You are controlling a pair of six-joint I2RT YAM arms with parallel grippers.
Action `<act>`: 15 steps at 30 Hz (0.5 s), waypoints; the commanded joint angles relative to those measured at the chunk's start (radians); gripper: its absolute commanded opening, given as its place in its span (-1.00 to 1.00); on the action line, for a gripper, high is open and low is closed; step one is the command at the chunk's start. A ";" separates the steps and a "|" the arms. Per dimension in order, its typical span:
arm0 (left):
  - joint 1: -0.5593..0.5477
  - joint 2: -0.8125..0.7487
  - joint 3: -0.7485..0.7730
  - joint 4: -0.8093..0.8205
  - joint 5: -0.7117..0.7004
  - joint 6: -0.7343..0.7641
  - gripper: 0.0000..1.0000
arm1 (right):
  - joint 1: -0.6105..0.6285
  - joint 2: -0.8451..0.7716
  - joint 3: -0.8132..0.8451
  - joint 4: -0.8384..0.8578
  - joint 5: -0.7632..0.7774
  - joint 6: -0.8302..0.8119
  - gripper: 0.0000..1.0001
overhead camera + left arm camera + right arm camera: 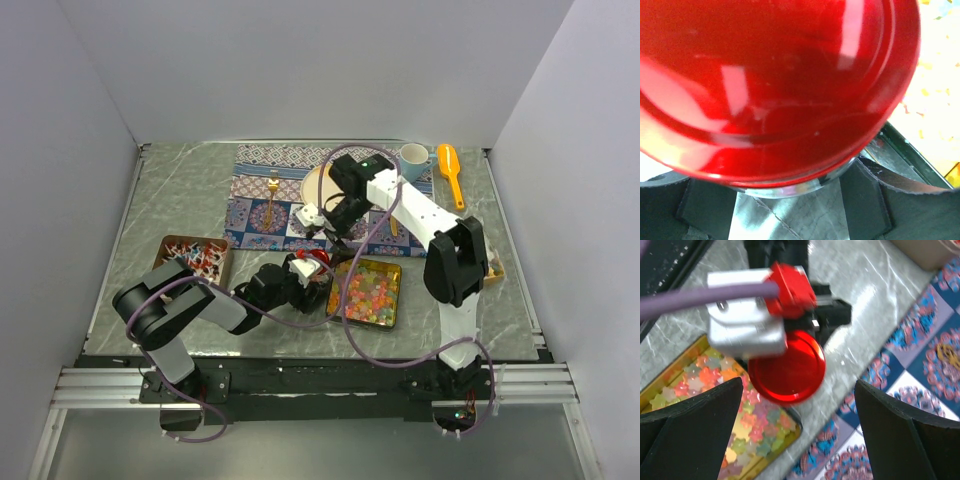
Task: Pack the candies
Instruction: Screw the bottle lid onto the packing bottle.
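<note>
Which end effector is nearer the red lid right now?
Left. The left end effector grips the clear jar under the red lid at the candy tin's edge; the right end effector hovers open above it, not touching.

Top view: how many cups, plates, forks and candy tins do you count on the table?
Cup: 1
Plate: 1
Fork: 1
Tin: 1
Total: 4

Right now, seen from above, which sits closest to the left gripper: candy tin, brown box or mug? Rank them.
From the left gripper:
1. candy tin, just to its right.
2. brown box, to its left.
3. mug, far back right.
</note>
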 commanded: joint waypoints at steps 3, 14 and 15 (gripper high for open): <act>0.004 0.028 -0.009 -0.121 0.011 -0.004 -0.98 | 0.027 0.022 0.015 -0.110 -0.038 -0.026 0.98; 0.004 0.032 -0.004 -0.126 0.011 -0.004 -0.98 | 0.028 0.065 0.031 -0.110 -0.023 0.011 0.64; 0.004 0.032 -0.004 -0.126 0.011 -0.004 -0.98 | 0.027 0.060 0.026 -0.110 -0.023 0.017 0.54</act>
